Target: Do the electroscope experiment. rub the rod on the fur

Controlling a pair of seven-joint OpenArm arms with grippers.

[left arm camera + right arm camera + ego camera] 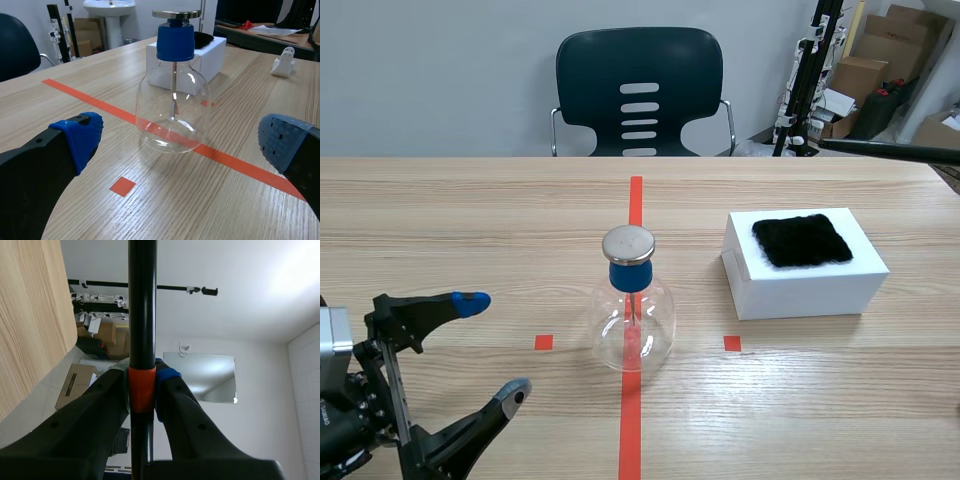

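A dark chair (639,90) is being kept behind the wooden desk (470,220), against a pale wall (430,70); cardboard boxes (860,75) are being stored in the corner.

Clear glass flask (633,325), shiny metal disc (628,243), fuzzy fur (802,240)

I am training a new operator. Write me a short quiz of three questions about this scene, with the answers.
1. True or false: the fur lies on top of the white box.
2. Choose one. What does the right gripper hold? A: the rod. B: the fur. C: nothing.
3. Fill the gap: the left gripper, near the glass flask, is ____ and holds nothing.

Key: 1 true; 2 A; 3 open.
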